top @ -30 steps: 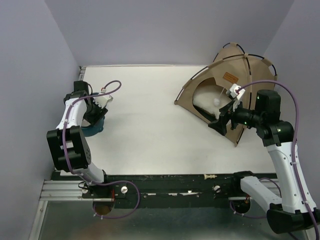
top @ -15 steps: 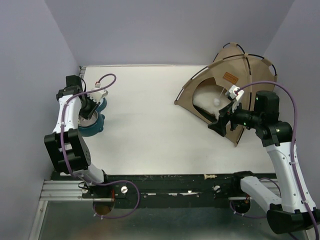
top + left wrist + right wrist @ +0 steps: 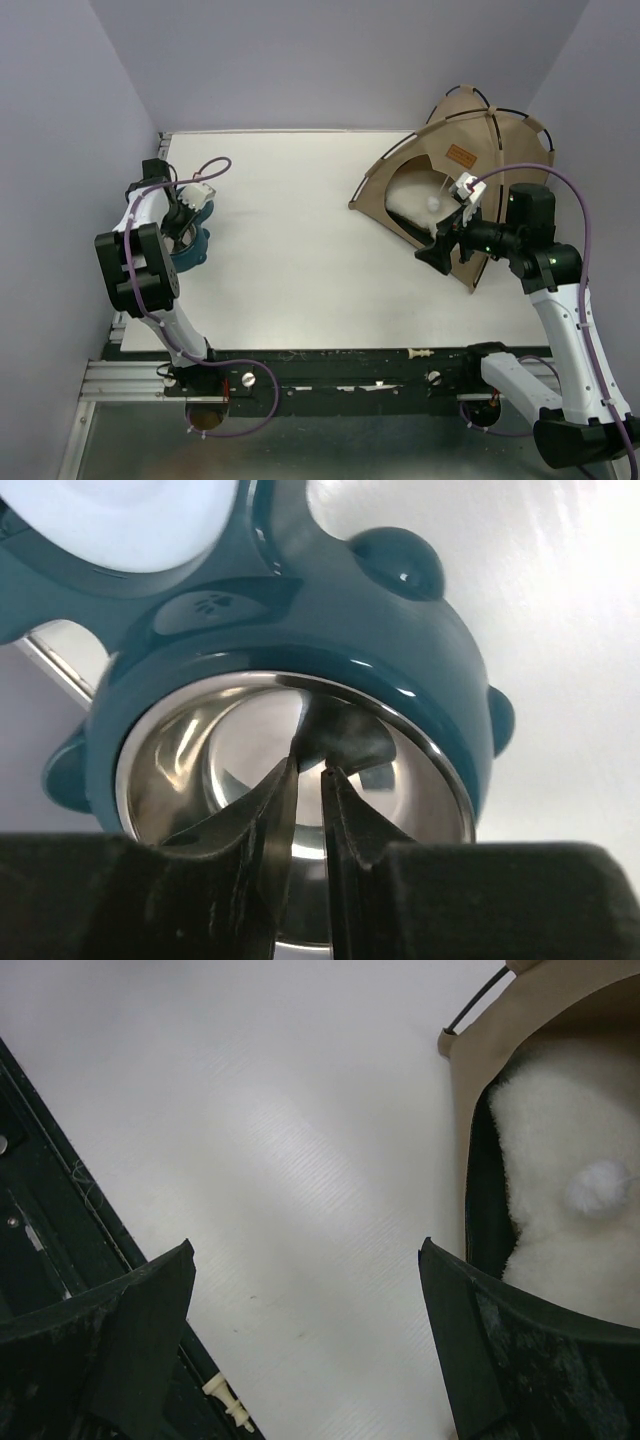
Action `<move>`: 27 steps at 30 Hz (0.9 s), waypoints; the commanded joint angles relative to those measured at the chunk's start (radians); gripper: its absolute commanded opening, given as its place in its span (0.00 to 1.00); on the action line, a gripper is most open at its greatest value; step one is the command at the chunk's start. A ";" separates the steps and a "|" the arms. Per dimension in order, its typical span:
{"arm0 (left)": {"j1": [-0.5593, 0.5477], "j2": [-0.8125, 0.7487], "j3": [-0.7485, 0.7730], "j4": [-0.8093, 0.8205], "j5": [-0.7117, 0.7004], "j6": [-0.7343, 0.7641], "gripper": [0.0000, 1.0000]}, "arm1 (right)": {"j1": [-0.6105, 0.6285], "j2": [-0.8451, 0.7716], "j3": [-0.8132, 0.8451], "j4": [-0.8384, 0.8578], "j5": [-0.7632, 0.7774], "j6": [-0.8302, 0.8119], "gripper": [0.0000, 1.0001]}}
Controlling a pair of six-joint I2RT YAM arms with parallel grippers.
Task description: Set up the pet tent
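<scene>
The pet tent point(image 3: 470, 170) stands at the back right: tan fabric, thin black poles, an orange-brown label point(image 3: 460, 155). Its opening faces left and shows a white fluffy cushion point(image 3: 560, 1150) and a white pom-pom point(image 3: 432, 203), which also shows in the right wrist view point(image 3: 597, 1187). My right gripper point(image 3: 437, 255) is open wide and empty just in front of the tent's opening, above the bare table point(image 3: 305, 1330). My left gripper point(image 3: 185, 228) is at the far left, fingers nearly touching with nothing between them point(image 3: 310, 770), pointing into a steel bowl.
A teal pet bowl holder point(image 3: 190, 250) with a steel bowl point(image 3: 230, 760) sits at the table's left edge under my left gripper. A small white peg point(image 3: 421, 354) lies on the black front rail, also in the right wrist view point(image 3: 228, 1400). Grey walls enclose the table.
My left arm has swung its elbow and wrist about while the gripper stayed over the teal bowl. My right gripper lowered slightly. The tent has not moved.
</scene>
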State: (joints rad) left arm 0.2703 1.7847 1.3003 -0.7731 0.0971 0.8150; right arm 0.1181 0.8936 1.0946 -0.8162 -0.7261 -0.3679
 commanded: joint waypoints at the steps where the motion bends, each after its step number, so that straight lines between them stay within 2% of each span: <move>1: 0.017 0.021 0.001 0.078 -0.065 -0.025 0.33 | 0.005 -0.007 -0.001 -0.004 0.011 -0.017 1.00; 8: 0.029 0.021 -0.059 0.143 -0.066 -0.040 0.51 | 0.005 -0.008 0.017 -0.015 0.016 -0.026 1.00; 12: 0.053 0.036 0.002 0.075 0.013 -0.073 0.55 | 0.005 -0.018 0.028 -0.024 0.011 -0.031 1.00; 14: 0.052 -0.008 0.025 0.052 0.058 -0.079 0.60 | 0.005 -0.018 0.037 -0.035 0.002 -0.034 1.00; 16: 0.052 -0.057 0.083 0.003 0.110 -0.088 0.69 | 0.005 -0.021 0.040 -0.035 -0.002 -0.031 1.00; 18: 0.053 -0.097 0.161 -0.054 0.121 -0.124 0.91 | 0.005 -0.022 0.047 -0.037 -0.006 -0.025 1.00; 19: 0.055 -0.114 0.210 -0.081 0.124 -0.137 0.95 | 0.005 -0.022 0.056 -0.040 -0.007 -0.022 1.00; 22: 0.055 -0.163 0.347 -0.187 0.174 -0.167 0.99 | 0.005 -0.019 0.086 -0.047 -0.001 -0.020 1.00; 27: 0.038 -0.228 0.566 -0.314 0.285 -0.377 0.99 | 0.005 -0.001 0.139 -0.086 0.017 -0.023 1.00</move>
State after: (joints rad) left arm 0.3195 1.6333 1.7149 -0.9180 0.2474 0.6231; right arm 0.1184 0.8856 1.1801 -0.8581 -0.7242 -0.3870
